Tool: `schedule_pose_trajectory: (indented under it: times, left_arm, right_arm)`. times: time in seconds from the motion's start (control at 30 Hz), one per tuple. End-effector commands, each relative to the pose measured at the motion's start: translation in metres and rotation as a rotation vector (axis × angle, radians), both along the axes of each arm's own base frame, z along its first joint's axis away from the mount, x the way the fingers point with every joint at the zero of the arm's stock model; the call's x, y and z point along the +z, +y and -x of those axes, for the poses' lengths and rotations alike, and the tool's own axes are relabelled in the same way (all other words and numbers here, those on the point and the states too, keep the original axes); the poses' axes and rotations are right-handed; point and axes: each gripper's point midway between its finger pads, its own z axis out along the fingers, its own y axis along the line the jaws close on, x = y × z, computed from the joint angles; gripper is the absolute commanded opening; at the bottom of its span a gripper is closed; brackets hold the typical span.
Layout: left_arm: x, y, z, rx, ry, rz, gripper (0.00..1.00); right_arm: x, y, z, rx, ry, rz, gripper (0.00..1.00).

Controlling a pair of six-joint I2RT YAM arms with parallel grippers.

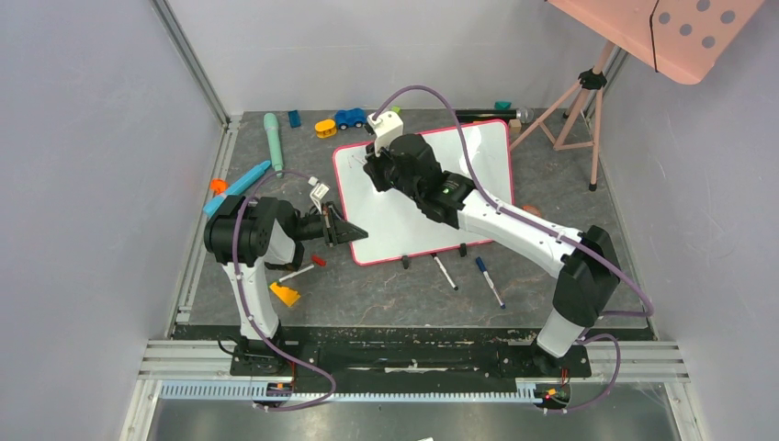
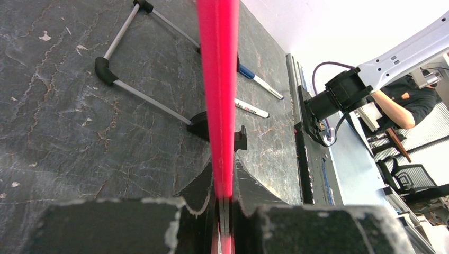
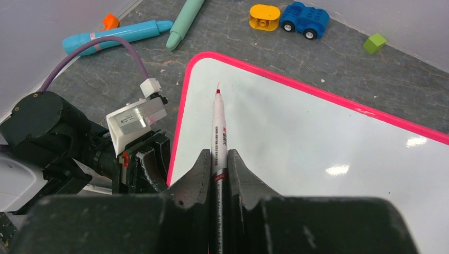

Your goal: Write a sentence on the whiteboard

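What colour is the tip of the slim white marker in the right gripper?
Red tip, seen best in right wrist view.

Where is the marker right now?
Right wrist view: the marker is clamped in the right tool, its red tip over the far-left corner of the whiteboard, near the left tool.

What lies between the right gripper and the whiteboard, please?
Only the red-tipped marker that the right gripper clamps, its tip pointing at the whiteboard near a corner. The right wrist view shows this.
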Motion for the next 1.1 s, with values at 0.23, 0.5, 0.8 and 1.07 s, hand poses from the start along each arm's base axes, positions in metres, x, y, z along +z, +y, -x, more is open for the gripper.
schedule_pose_trajectory:
  times: [0.23, 0.5, 0.8, 1.07]
  left_arm:
    - [-0.001, -0.002, 0.003, -0.018, -0.074, -0.006, 0.02]
    - [-0.001, -0.002, 0.003, -0.018, -0.075, -0.006, 0.02]
    - [-0.001, -0.003, 0.004, -0.019, -0.080, -0.007, 0.02]
    - [-0.001, -0.003, 0.004, -0.019, -0.082, -0.008, 0.02]
  right_arm:
    - [0.009, 0.004, -0.004, 0.004, -0.019, -0.031, 0.00]
    - [0.007, 0.004, -0.003, 0.003, -0.016, -0.034, 0.00]
    - [0.004, 0.006, -0.004, 0.012, -0.009, -0.032, 0.00]
    - [-0.003, 0.009, -0.007, 0.012, -0.002, -0.021, 0.00]
